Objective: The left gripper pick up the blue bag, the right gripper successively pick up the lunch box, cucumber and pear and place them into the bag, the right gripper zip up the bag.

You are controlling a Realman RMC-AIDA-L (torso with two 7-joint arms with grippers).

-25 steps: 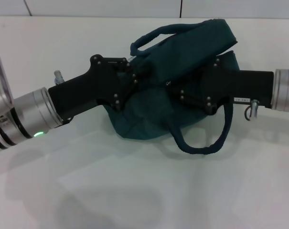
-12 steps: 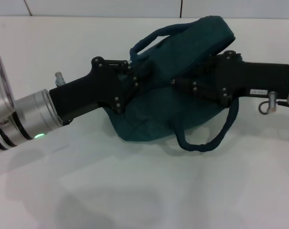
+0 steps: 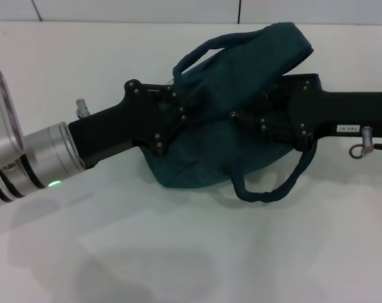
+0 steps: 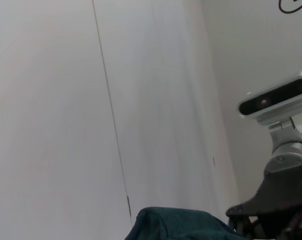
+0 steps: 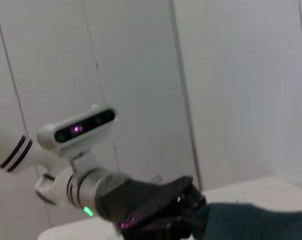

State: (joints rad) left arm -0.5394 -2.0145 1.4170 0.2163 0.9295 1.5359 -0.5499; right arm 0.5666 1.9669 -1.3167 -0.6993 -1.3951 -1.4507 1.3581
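Observation:
The blue bag [image 3: 241,82] lies slumped on the white table [image 3: 178,252], one loop handle up at the back and one hanging toward the front. My left gripper [image 3: 178,107] comes in from the left and is shut on the bag's left upper edge. From the right, my right gripper [image 3: 236,115] is pressed into the fabric near the bag's middle, its fingers part open on the bag. The bag [image 4: 175,225] and the right gripper [image 4: 270,210] show in the left wrist view. The bag [image 5: 255,220] also shows in the right wrist view. The lunch box, cucumber and pear are hidden.
A tiled wall runs behind the table's far edge. The bag's front handle [image 3: 273,189] droops onto the tabletop below my right forearm [image 3: 342,117]. Bare white tabletop spreads in front of the bag.
My right arm has drawn back to the right, its fingertips sliding rightward along the bag. The left arm shifted slightly right. The front handle swung a little.

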